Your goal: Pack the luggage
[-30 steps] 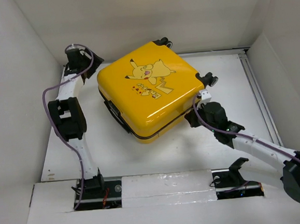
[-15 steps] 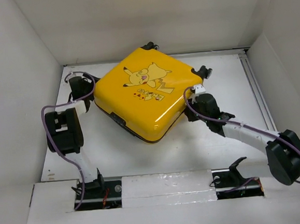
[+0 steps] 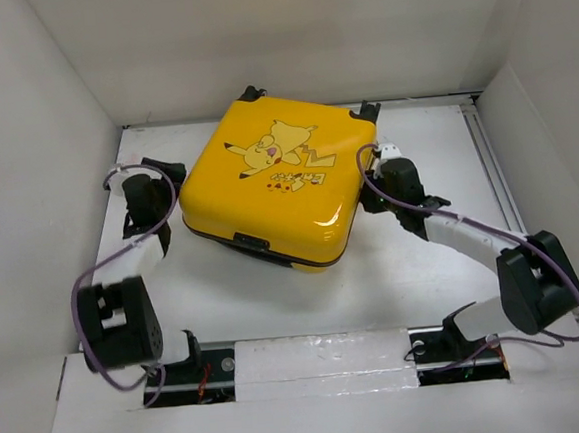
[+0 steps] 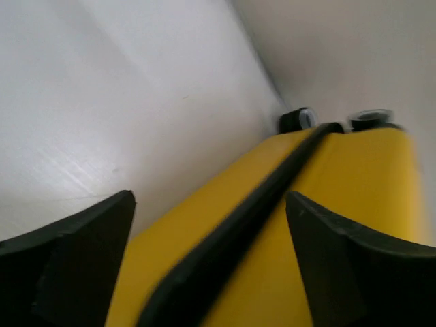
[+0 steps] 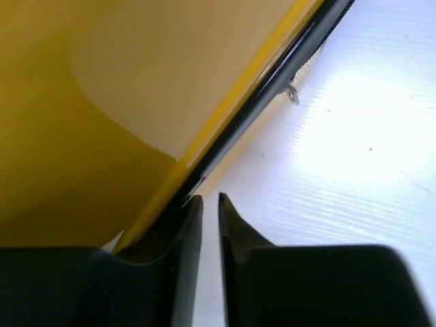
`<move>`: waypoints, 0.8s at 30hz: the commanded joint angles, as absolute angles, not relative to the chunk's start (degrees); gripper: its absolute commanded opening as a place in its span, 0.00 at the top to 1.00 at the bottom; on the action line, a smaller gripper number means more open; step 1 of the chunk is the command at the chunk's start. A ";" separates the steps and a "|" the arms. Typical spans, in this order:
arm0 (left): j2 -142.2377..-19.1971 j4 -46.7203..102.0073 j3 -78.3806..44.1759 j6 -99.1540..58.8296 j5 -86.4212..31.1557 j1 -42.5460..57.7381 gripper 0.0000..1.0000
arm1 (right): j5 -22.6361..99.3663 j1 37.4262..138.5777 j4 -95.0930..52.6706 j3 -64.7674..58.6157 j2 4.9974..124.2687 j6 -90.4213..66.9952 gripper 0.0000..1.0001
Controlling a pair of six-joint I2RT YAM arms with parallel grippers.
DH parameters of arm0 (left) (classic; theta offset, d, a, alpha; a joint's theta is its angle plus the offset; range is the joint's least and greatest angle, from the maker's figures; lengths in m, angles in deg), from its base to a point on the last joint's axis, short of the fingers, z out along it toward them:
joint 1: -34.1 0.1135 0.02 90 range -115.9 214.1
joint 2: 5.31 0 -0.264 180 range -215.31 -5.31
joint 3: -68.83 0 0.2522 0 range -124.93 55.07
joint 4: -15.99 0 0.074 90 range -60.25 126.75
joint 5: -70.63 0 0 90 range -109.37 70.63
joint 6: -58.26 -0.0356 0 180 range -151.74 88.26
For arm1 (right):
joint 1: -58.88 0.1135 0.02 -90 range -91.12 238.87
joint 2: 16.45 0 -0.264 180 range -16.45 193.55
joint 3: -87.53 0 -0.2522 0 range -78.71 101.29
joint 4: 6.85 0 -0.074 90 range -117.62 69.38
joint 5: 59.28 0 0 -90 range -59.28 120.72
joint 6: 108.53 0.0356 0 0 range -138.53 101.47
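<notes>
The luggage (image 3: 268,203), a glossy yellow hard-shell case with a cartoon print, lies flat and closed at the middle of the white table. My left gripper (image 3: 159,192) is at its left side. In the left wrist view its jaws (image 4: 210,199) stand wide open, and the yellow side (image 4: 354,177) with its black zip seam (image 4: 272,191) runs between them. My right gripper (image 3: 373,198) sits at the case's right side, low by the table. Its fingers (image 5: 209,197) are parted by a narrow gap with nothing in it, beside the yellow shell (image 5: 102,102) and its seam.
White walls enclose the table (image 3: 425,276) at the left, back and right. A rail (image 3: 494,170) runs along the right edge. The case's black wheels (image 3: 366,110) point toward the back wall. A small zip pull (image 5: 291,92) hangs from the seam. Purple cables loop off both arms.
The luggage has turned anticlockwise. My left arm drew back toward the near left; my right gripper moved farther up its right side and its jaws parted slightly.
</notes>
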State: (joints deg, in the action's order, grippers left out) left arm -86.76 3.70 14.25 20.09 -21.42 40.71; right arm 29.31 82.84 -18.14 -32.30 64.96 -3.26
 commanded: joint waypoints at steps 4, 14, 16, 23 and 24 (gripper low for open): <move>-65.62 3.38 11.49 19.15 -14.82 37.44 0.00 | 39.60 85.95 -7.00 -41.94 52.47 -1.39 0.64; -56.74 1.97 10.05 1.58 -21.74 14.70 0.00 | 49.88 91.38 -0.58 -57.87 31.37 -5.60 0.56; -54.01 1.97 15.15 -0.44 -20.26 6.00 0.09 | 49.88 92.09 -0.58 -58.41 31.36 -7.01 0.58; -40.66 10.56 27.90 -1.43 -4.00 -15.02 0.78 | 51.47 92.10 2.49 -58.41 38.20 -9.20 0.59; -39.25 11.98 29.13 -0.64 -2.69 -16.34 0.78 | 51.47 92.10 4.07 -58.41 39.44 -10.08 0.59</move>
